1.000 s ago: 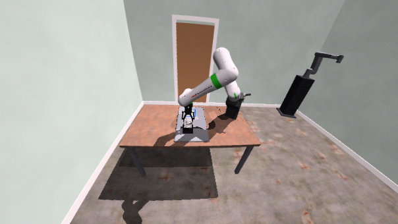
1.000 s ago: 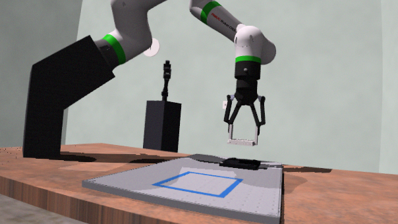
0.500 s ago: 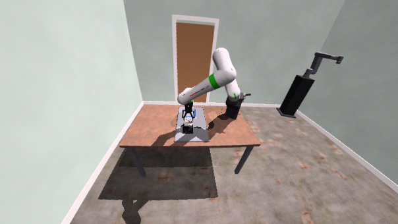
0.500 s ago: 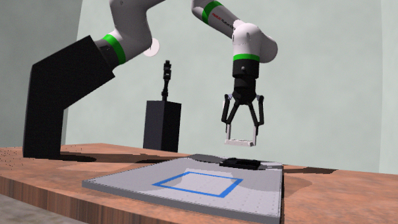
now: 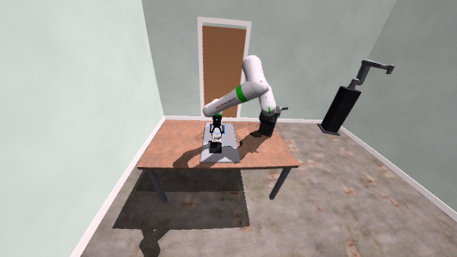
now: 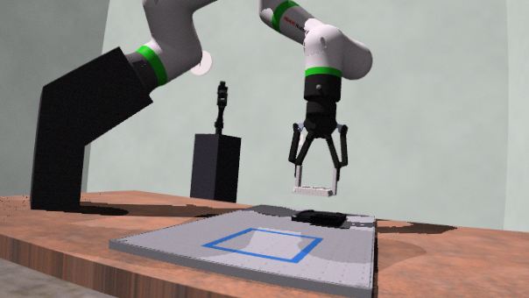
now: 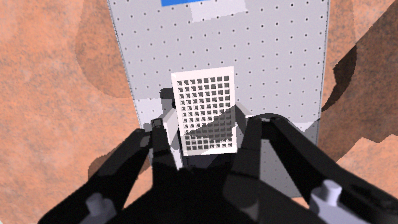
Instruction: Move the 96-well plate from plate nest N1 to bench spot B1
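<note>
the black two-finger gripper (image 6: 317,184) is clamped partway closed on the white gridded 96-well plate (image 6: 313,190), gripping its long sides. the plate hangs level in the air above the grey perforated deck (image 6: 346,263), over the black plate nest (image 6: 320,217) (wells facing up). the blue taped outline (image 6: 302,255) lies nearer the exterior camera, apart from the plate.

Gripper (image 6: 316,180): hanging fingers-down, clamping the white 96-well plate (image 6: 312,190) by its long sides and holding it level in the air. Black plate nest (image 6: 320,217): lying directly beneath, well clear of the plate, on the grey deck (image 6: 350,263). Blue taped outline (image 6: 263,245): lying below and nearer the camera than the gripper. Black column (image 6: 215,166): standing behind it.
</note>
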Tool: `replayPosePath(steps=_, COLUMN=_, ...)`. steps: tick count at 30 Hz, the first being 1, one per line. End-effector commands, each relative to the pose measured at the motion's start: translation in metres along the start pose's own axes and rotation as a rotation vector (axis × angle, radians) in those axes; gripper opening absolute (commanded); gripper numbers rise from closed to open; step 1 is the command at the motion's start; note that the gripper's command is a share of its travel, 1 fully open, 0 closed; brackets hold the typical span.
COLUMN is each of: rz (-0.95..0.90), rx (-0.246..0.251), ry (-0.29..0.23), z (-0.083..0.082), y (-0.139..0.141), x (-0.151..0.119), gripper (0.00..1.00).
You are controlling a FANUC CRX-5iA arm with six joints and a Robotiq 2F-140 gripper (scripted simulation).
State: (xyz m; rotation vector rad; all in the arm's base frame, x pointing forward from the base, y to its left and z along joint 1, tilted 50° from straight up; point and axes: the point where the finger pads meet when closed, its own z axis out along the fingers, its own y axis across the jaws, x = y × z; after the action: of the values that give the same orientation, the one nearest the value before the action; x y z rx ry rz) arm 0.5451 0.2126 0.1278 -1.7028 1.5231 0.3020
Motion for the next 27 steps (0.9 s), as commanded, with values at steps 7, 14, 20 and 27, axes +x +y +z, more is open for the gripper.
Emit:
replayPosePath(steps=7, rz=0.0, rx=0.0, ry=0.0, z=0.001, y=0.001, x=0.023, gripper=0.0)
replayPosePath(steps=14, rz=0.0, rx=0.0, ry=0.0, z=0.001, y=0.003, x=0.046, gripper=0.0)
replayPosePath(steps=20, rz=0.0, rx=0.0, ry=0.0, z=0.002, y=0.004, x=0.066, gripper=0.0)
replayPosePath(steps=27, rz=0.0, rx=0.0, ry=0.0, z=0.003, y=0.005, x=0.083, gripper=0.0)
